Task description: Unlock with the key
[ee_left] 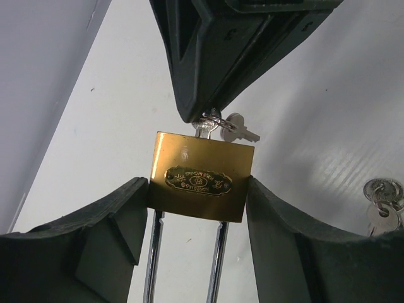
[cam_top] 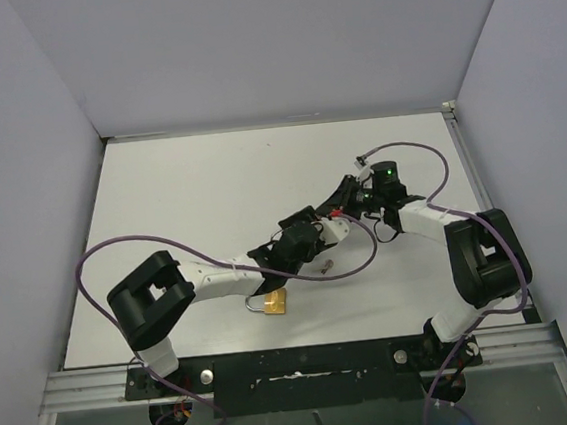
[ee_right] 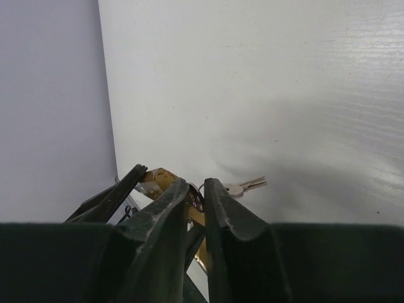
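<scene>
A brass padlock [ee_left: 201,183] is clamped by its sides between the fingers of my left gripper [ee_left: 198,197], with its steel shackle [ee_left: 154,259] pointing back toward the wrist. A silver key [ee_left: 203,130] stands in the keyhole on the lock's far face. My right gripper [ee_left: 203,117] comes down from above with its tips pinched on the key's head. A spare key [ee_left: 243,130] hangs off the same ring. In the right wrist view my right gripper [ee_right: 197,184] shows only a thin gap holding the ring, with the padlock [ee_right: 158,178] behind. Both grippers meet over mid-table [cam_top: 320,224].
Another brass padlock [cam_top: 275,304] lies on the table beside the left forearm. A small bunch of keys [cam_top: 326,266] lies on the table just on the near side of the grippers. A purple cable [cam_top: 197,251] loops across the table. Grey walls close in on three sides.
</scene>
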`<state>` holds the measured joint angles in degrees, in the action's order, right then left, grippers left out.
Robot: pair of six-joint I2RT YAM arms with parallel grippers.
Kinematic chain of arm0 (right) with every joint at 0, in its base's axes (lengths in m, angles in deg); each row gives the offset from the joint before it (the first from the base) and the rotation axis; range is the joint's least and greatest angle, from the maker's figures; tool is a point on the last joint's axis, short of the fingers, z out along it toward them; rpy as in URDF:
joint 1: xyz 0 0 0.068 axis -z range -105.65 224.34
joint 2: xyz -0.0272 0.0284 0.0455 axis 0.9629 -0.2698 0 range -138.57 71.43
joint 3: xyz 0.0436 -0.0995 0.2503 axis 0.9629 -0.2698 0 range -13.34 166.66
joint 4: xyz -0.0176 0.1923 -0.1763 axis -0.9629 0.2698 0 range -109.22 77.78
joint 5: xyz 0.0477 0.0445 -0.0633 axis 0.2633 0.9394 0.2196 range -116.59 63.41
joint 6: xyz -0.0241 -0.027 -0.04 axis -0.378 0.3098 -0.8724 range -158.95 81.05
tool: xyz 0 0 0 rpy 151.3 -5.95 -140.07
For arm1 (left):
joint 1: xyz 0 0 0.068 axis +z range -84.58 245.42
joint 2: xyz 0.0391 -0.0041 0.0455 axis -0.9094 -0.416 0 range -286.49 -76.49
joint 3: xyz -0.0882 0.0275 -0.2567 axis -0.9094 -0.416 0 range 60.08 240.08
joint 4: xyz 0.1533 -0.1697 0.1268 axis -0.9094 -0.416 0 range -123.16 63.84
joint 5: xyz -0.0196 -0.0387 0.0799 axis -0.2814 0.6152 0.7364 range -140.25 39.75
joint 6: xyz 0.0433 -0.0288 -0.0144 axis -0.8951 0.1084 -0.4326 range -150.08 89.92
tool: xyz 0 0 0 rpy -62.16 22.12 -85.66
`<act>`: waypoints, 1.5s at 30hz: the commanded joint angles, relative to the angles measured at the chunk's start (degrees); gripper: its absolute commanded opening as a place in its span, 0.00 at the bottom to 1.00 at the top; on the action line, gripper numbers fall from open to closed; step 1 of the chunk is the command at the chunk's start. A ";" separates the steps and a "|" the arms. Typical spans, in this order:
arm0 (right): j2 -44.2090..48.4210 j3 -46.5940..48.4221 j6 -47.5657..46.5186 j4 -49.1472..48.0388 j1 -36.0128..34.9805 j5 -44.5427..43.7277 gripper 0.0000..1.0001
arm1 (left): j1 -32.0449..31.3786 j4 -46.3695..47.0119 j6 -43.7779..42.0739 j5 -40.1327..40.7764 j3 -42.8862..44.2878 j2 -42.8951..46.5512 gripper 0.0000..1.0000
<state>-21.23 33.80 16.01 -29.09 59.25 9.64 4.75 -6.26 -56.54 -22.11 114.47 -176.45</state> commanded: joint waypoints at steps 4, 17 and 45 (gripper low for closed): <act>4.91 -1.32 1.62 -6.82 2.94 7.17 0.41 | -1.48 12.01 2.01 -4.98 5.71 3.35 0.00; 10.79 -2.54 -6.82 -0.19 15.83 8.87 0.63 | 7.81 -4.64 20.84 -7.15 10.64 5.42 0.00; 0.16 -22.89 -7.04 -57.71 -1.27 -12.42 0.98 | 12.76 -28.67 53.48 -6.38 33.50 -5.67 0.00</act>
<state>-15.77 10.37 4.67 -69.00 59.19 -1.24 17.17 -38.79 -7.41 -28.12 143.69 -183.62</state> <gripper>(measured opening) 0.979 0.559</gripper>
